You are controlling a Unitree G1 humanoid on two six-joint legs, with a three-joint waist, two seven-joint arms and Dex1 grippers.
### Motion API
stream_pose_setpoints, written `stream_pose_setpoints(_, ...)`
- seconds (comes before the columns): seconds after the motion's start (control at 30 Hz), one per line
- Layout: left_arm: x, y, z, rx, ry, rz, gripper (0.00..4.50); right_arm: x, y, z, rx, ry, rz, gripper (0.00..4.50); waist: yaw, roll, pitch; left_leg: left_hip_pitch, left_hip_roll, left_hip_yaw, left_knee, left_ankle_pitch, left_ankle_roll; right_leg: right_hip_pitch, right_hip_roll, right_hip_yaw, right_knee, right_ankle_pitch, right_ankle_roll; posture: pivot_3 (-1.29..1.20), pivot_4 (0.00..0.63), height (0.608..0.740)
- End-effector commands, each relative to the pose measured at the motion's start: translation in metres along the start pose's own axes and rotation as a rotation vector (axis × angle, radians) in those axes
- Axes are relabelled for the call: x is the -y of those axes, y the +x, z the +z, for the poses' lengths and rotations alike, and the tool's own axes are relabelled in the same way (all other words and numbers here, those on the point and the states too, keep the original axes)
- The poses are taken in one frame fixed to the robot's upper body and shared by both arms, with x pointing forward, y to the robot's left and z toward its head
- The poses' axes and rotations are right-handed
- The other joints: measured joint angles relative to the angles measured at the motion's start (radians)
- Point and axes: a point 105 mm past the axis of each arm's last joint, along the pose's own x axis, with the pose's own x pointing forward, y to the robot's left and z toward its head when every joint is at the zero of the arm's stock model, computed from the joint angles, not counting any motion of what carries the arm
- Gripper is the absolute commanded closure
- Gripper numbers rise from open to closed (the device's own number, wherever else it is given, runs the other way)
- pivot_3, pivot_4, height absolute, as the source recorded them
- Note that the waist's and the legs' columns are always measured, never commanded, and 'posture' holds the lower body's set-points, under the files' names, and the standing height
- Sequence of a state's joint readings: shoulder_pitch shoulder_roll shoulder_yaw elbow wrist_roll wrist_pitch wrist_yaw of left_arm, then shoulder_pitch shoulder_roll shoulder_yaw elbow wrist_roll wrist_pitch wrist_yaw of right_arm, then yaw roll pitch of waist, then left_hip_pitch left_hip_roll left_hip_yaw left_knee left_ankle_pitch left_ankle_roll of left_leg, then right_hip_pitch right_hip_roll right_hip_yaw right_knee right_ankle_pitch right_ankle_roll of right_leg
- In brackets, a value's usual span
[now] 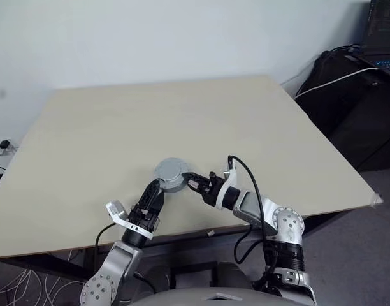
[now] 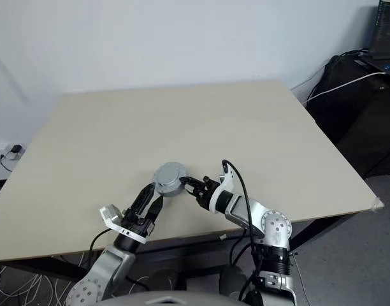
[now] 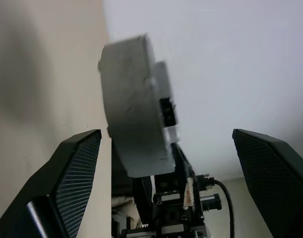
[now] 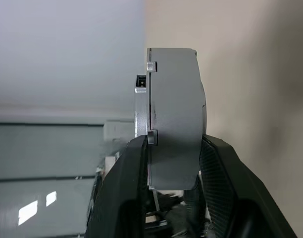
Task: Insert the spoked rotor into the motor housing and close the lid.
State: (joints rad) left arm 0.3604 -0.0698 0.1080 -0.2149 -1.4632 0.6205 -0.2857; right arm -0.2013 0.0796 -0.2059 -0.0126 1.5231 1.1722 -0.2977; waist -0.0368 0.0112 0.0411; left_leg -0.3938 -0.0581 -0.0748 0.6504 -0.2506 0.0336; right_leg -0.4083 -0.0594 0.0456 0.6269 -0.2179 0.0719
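Note:
The round grey motor housing (image 1: 171,174) is held in the air near the table's front edge, with its grey lid (image 1: 169,168) lying flat on top. The spoked rotor is hidden. My right gripper (image 1: 190,180) reaches in from the right and is shut on the housing; in the right wrist view its black fingers (image 4: 218,168) press both flat faces of the housing (image 4: 174,114). My left gripper (image 1: 158,189) is just in front-left of the housing, open. In the left wrist view its two fingers (image 3: 75,168) stand wide apart, not touching the housing (image 3: 134,109).
The beige table (image 1: 182,115) stretches bare behind the housing, and its front edge (image 1: 201,229) runs just below both grippers. A dark desk with black bags and a laptop (image 1: 373,38) stands at the far right. Cables (image 1: 0,148) lie on the floor to the left.

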Motion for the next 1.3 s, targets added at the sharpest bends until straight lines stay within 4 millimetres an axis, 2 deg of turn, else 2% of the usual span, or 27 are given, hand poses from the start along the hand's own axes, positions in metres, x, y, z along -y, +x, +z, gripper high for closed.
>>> stream_pose_setpoints(0.03,0.009,0.006,-0.006,0.004,-0.048,-0.053,0.01,-0.029,0.005,-0.006,0.003,0.012,0.144,3.27,0.0,0.0,0.0,0.0,0.0,0.0,0.0,0.0,0.0,0.0,0.0,0.0,0.0,0.0,0.0,0.0,0.0,0.74)
stream_pose_setpoints(0.6,0.001,0.01,0.007,0.068,-0.044,-0.068,0.01,-0.03,0.003,-0.019,-0.061,0.009,0.147,3.27,0.001,-0.001,-0.001,0.0,0.0,0.0,0.001,0.0,0.0,0.001,0.0,0.0,0.0,0.001,0.0,0.0,0.0,0.74)
stream_pose_setpoints(0.7,-0.003,0.008,0.008,0.076,-0.049,-0.07,0.56,-0.029,0.002,-0.018,-0.06,0.011,0.142,3.27,0.001,-0.001,-0.001,0.0,0.0,0.0,0.001,0.0,0.0,0.001,0.0,0.0,0.0,0.001,0.0,0.0,0.0,0.74)
stream_pose_setpoints(0.87,-0.007,0.006,0.008,0.079,-0.052,-0.073,2.16,-0.026,0.003,-0.018,-0.056,0.016,0.128,3.27,0.001,-0.001,-0.001,0.0,0.0,0.0,0.001,0.0,0.0,0.001,0.0,0.0,0.0,0.001,0.0,0.0,0.0,0.74)
stream_pose_setpoints(0.9,-0.007,0.006,0.008,0.078,-0.052,-0.073,2.36,-0.026,0.003,-0.018,-0.056,0.017,0.127,3.27,0.0,-0.001,-0.001,0.0,0.0,0.0,0.002,0.0,0.0,0.001,0.0,0.0,0.0,0.001,0.0,0.0,0.0,0.74)
stream_pose_setpoints(1.07,-0.007,0.007,0.009,0.074,-0.053,-0.075,2.36,-0.027,0.003,-0.018,-0.056,0.01,0.127,3.27,0.001,-0.001,-0.001,0.001,0.0,0.0,0.002,0.0,0.001,0.002,0.0,0.0,0.0,0.001,0.001,0.0,0.0,0.74)
stream_pose_setpoints(1.3,-0.004,0.008,0.011,0.084,-0.057,-0.081,2.36,-0.021,0.003,-0.008,0.015,-0.041,0.075,3.27,0.001,-0.001,-0.002,0.001,0.0,0.0,0.003,0.0,0.001,0.002,0.0,0.0,0.0,0.002,0.001,0.0,0.0,0.74)
